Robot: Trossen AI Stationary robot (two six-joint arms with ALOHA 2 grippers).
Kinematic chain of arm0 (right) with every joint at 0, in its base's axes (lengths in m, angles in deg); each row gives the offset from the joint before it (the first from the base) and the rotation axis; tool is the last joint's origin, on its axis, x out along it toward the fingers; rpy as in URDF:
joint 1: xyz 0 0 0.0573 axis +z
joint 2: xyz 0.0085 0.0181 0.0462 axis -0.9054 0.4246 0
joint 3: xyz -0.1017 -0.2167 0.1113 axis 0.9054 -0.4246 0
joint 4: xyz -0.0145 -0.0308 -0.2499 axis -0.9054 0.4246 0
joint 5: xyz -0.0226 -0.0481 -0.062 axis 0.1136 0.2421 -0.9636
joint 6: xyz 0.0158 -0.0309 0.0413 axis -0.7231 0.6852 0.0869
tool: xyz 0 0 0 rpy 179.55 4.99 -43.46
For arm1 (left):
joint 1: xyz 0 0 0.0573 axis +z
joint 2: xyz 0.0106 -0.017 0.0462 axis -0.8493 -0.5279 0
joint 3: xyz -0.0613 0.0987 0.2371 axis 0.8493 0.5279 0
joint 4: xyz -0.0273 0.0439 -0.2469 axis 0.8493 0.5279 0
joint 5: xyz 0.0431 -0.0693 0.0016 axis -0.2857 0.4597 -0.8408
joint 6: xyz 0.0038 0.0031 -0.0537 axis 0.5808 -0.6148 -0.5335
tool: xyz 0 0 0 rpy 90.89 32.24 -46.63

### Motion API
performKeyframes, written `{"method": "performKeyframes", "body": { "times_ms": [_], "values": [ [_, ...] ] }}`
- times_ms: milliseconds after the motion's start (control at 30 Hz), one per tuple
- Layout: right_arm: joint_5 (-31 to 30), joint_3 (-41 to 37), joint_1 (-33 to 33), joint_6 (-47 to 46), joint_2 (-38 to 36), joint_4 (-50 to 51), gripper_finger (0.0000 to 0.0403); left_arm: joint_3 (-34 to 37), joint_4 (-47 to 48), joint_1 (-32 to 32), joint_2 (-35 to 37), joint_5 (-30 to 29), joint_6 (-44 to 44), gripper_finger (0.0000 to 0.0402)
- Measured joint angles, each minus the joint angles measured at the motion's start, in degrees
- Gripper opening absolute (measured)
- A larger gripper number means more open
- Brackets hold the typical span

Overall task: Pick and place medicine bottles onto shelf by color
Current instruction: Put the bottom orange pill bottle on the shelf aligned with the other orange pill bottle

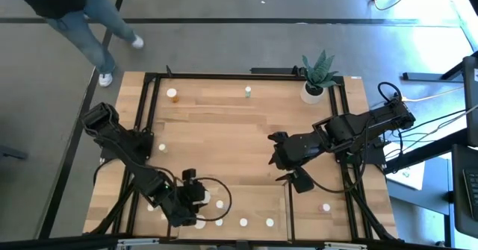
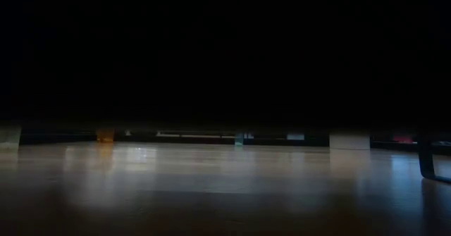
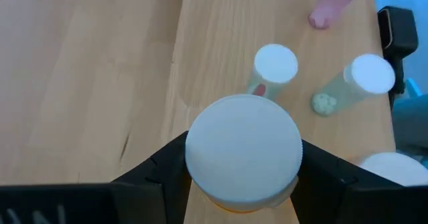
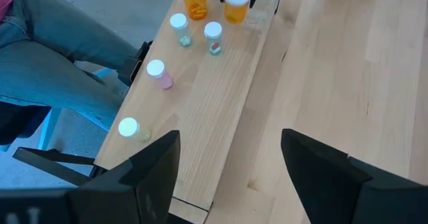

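Amber under its broad white cap, the wide round medicine bottle (image 3: 242,144) sits upright between the jaws of the left gripper (image 1: 198,198), which are clamped on it from both sides. Its long axis points straight up toward the wrist. It is over the light-wood shelf with dark metal end bars (image 4: 221,117); whether its base touches the board cannot be told.

Just beyond it stands a small white-capped bottle with reddish contents (image 3: 275,63), and beside that a greenish one (image 3: 364,77). A second wide white cap (image 3: 394,167) shows close on one side. Room to set down is therefore tight there, while the bare board toward the tabletop seam is free. The shelf's outer edge is close behind the greenish bottle, so any nudge that way risks a fall.

Further along the shelf, the right gripper (image 4: 231,137) hangs above the tabletop beside the board, jaws apart and empty. The left arm is plainly nearer the work.

Farthest off, an amber bottle (image 1: 172,94) and a green one (image 1: 247,92) wait on the tabletop's back edge, well apart.
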Motion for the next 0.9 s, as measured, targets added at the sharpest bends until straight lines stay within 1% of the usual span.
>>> {"method": "performKeyframes", "body": {
  "times_ms": [167,900],
  "values": [
    [0.0,0.0,0.0,0.0,0.0,0.0,0.0262,0.0,1.5,0.5,-0.5,2.4,-0.6,0.0194],
    [0.0,0.0,0.0,0.0,0.0,0.0,0.0262,0.0,2.1,0.4,-0.5,5.4,-1.7,0.0194]
  ]
}}
